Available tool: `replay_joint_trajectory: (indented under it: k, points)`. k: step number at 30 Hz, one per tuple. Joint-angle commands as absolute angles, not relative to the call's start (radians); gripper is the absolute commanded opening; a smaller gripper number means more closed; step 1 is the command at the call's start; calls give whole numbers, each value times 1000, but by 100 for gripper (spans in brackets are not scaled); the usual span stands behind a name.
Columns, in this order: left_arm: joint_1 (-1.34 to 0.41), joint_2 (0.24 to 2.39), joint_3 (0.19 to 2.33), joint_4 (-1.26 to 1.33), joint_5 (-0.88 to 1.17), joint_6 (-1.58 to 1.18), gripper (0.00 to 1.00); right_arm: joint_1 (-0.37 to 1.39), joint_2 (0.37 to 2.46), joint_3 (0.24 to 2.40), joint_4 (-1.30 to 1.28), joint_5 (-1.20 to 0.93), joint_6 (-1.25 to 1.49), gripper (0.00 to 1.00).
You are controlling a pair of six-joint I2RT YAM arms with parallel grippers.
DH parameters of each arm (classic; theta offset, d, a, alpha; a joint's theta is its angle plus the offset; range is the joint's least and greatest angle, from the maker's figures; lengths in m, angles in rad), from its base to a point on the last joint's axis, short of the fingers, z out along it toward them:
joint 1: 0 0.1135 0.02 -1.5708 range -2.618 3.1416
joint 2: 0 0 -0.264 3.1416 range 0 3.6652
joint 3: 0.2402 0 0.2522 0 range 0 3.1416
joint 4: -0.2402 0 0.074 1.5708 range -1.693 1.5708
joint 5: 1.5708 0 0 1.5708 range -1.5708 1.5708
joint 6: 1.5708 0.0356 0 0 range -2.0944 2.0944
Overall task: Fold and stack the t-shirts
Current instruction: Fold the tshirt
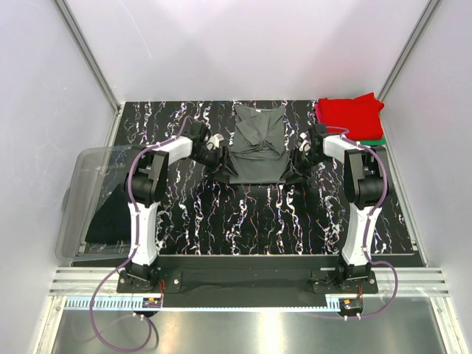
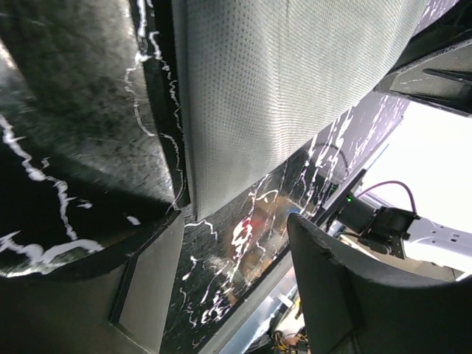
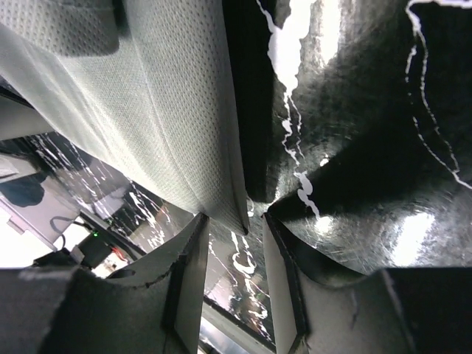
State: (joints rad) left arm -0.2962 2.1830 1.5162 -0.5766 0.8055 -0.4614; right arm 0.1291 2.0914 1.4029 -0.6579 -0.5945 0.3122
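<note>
Flanking the dark grey t-shirt (image 1: 257,147), left pincer (image 2: 234,221) wide apart, right pincer (image 3: 236,217) narrowly apart, per wrist views only.

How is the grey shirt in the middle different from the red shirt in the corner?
The grey shirt is laid out long and wrinkly; the red shirt is folded into a neat, smaller block. The grey shirt lies by itself in the middle of the table; the red shirt sits on top of a green shirt in the far right corner. Both are plain, soft cloth shirts.
</note>
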Motion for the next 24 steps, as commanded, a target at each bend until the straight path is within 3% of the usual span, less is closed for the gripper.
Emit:
replay_joint_trajectory:
  k: [1,7,14,20,21,24]
  points:
    - [-307,2206,1540,-546,839,-482,63,138,2109,1430,-635,-604,328,42]
    - [-321,2232,1562,-543,853,-497,57,138,2118,1430,-635,-612,331,38]
    - [-321,2240,1555,-532,864,-517,34,140,2132,1419,-604,-614,351,22]
    - [-321,2221,1565,-525,871,-514,0,140,2112,1422,-569,-624,364,7]
    - [-321,2208,1569,-526,868,-503,0,140,2105,1424,-568,-626,364,1]
    - [-321,2171,1608,-558,853,-470,0,138,2062,1420,-569,-637,370,0]
